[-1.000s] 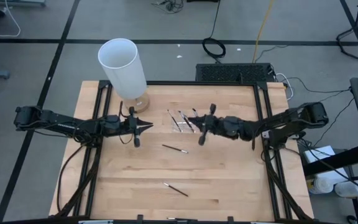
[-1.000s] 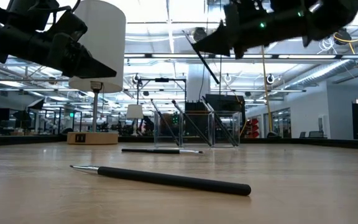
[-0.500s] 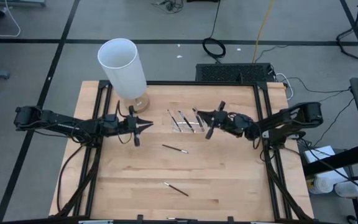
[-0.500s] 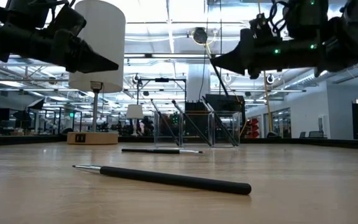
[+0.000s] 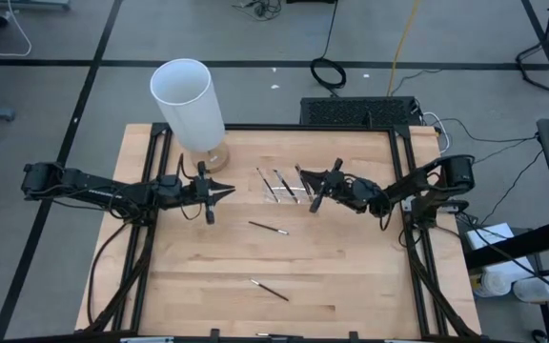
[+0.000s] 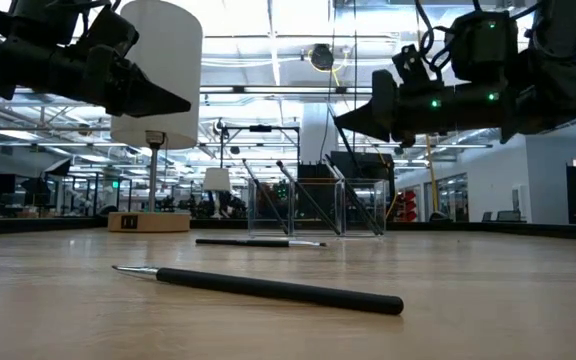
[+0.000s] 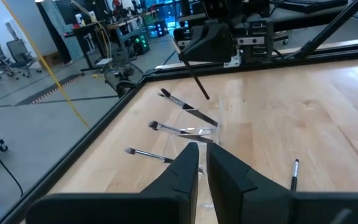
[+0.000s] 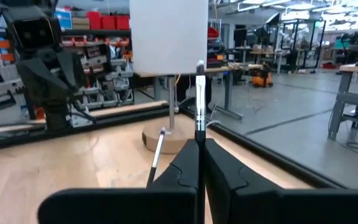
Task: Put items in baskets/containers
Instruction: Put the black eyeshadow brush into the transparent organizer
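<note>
Dark brush (image 8: pixel 199 93) gripped by right pincer (image 5: pixel 315 181) above clear tray (image 5: pixel 289 189); left pincer (image 5: pixel 225 193) near-closed, empty.

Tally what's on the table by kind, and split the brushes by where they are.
Brushes in tray: 3
Loose brushes on the table: 2
Held brush, in the right claw: 1
Clear tray: 1
White cylinder on a wooden base: 1
Total: 8

Overhead, table-level and two wrist views, all sharing the table (image 5: pixel 284 257).
</note>
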{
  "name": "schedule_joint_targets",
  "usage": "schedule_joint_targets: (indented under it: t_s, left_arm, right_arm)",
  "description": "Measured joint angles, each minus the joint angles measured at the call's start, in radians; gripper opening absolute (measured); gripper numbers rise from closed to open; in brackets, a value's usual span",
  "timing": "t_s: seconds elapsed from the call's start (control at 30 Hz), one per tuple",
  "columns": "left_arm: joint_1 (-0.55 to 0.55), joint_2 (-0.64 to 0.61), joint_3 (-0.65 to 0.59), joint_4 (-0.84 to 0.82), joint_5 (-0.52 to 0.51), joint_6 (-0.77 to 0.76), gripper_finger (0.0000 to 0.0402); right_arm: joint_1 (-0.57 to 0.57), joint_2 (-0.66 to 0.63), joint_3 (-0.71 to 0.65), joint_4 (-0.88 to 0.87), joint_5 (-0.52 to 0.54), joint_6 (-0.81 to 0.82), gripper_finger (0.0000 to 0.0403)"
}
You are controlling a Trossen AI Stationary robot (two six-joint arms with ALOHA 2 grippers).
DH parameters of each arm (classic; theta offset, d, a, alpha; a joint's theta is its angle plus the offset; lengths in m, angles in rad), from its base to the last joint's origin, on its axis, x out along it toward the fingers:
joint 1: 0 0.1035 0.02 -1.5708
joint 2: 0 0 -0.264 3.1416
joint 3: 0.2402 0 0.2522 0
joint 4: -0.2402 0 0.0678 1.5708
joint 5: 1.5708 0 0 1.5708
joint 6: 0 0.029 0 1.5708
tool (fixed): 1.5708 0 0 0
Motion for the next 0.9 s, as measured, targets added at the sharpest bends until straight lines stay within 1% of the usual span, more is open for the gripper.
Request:
schedule_joint_targets:
  t_s: [0.2,0.33,0.6,0.9]
  left_arm:
    - [0.000,0.000,0.000,0.000,0.000,-0.021,0.0042]
    - [0.000,0.000,0.000,0.000,0.000,-0.018,0.0042]
    - [0.000,0.000,0.000,0.013,0.000,-0.044,0.0042]
    - [0.000,0.000,0.000,0.013,0.001,-0.052,0.0042]
  right_arm:
    - [0.000,0.000,0.000,-0.027,0.000,-0.001,0.0000]
    - [0.000,0.001,0.000,-0.060,0.048,0.004,0.0000]
    - [0.001,0.000,0.000,-0.055,0.046,0.007,0.0000]
    - [0.001,0.000,0.000,-0.089,0.046,0.027,0.0000]
